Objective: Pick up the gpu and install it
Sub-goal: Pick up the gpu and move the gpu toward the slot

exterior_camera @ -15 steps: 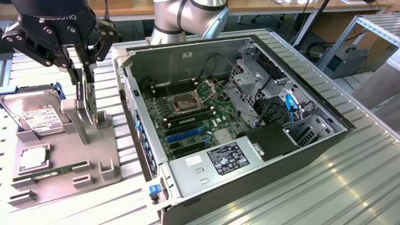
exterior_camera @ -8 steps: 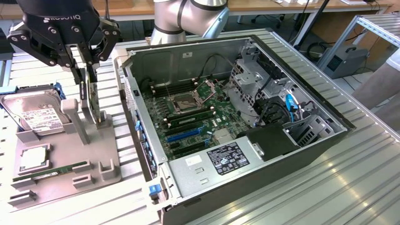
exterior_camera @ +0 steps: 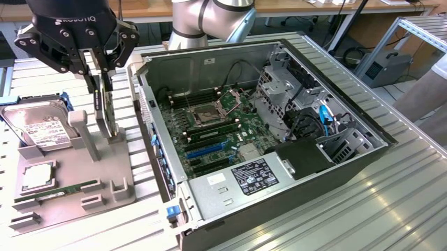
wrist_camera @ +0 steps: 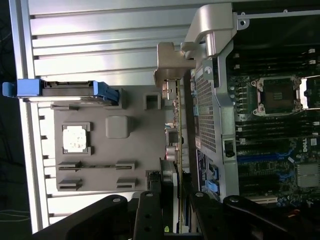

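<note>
We start at the exterior view's left. The hard drive (exterior_camera: 38, 128), CPU (exterior_camera: 38, 178) and RAM stick (exterior_camera: 59, 192) each lie nested in a pocket of the grey fixture tray (exterior_camera: 70, 212), presumably so that each sits at a known spot.

Next over, the gpu (exterior_camera: 108, 115) hangs on edge above that tray, its top edge held in a grasp from above. The gripper (exterior_camera: 102, 83) sits over it with the claw narrow, clamped on both faces as we read it.

In the wrist view the gpu (wrist_camera: 175, 125) shows edge-on, thin and greenish, with its silver end bracket (wrist_camera: 167, 65).

On the right, the computer case (exterior_camera: 349, 157) lies open and the motherboard (exterior_camera: 209, 130) faces up. The card is not yet seated in it.
</note>
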